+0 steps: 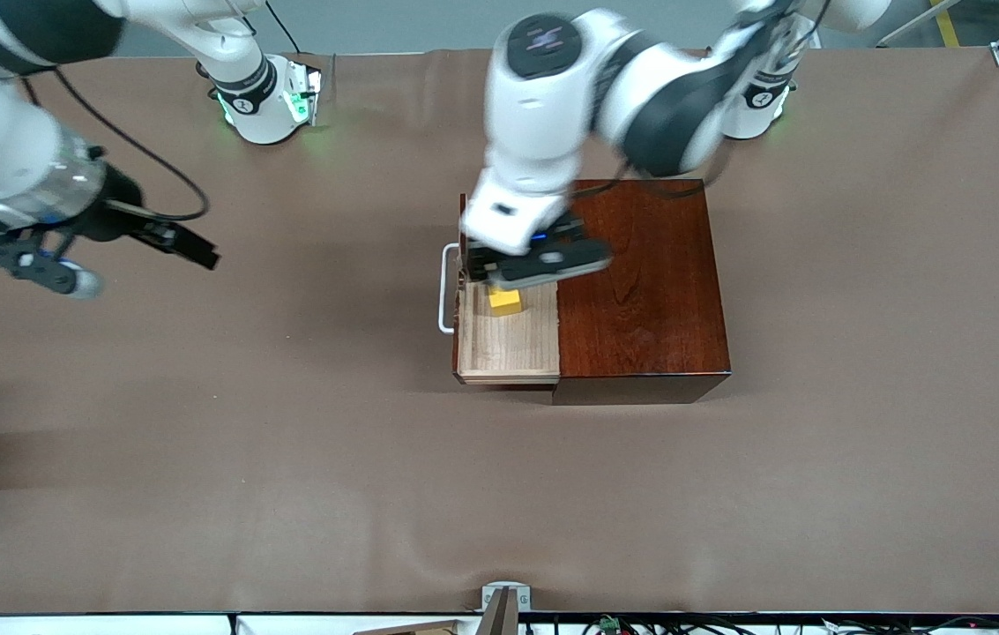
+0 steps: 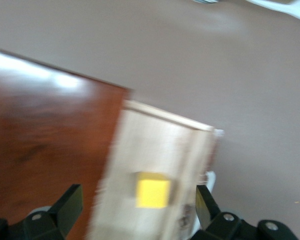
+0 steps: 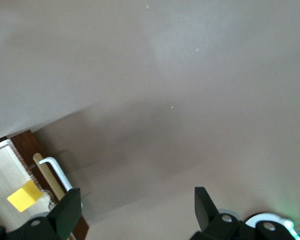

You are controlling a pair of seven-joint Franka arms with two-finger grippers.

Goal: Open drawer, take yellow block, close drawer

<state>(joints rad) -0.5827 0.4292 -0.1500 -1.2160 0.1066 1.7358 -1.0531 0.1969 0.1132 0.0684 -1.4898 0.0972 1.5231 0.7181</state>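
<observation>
The reddish-brown wooden box (image 1: pixel 640 282) stands mid-table. Its pale-wood drawer (image 1: pixel 508 348) is pulled out toward the right arm's end, white handle (image 1: pixel 444 291) leading. The yellow block (image 1: pixel 505 301) lies in the drawer, about midway between its near and far sides. My left gripper (image 1: pixel 499 275) is open well above the block; in the left wrist view the block (image 2: pixel 152 193) sits between the spread fingers of that gripper (image 2: pixel 139 210), untouched. My right gripper (image 1: pixel 142 265) is open over bare table toward the right arm's end. Its wrist view shows the right gripper (image 3: pixel 135 210) holding nothing and the block (image 3: pixel 24 195) beside the handle (image 3: pixel 52 170).
A brown cloth (image 1: pixel 287 459) covers the table. The left arm's forearm reaches over the box top. A small metal bracket (image 1: pixel 505 600) sits at the table edge nearest the front camera. Both robot bases stand along the edge farthest from that camera.
</observation>
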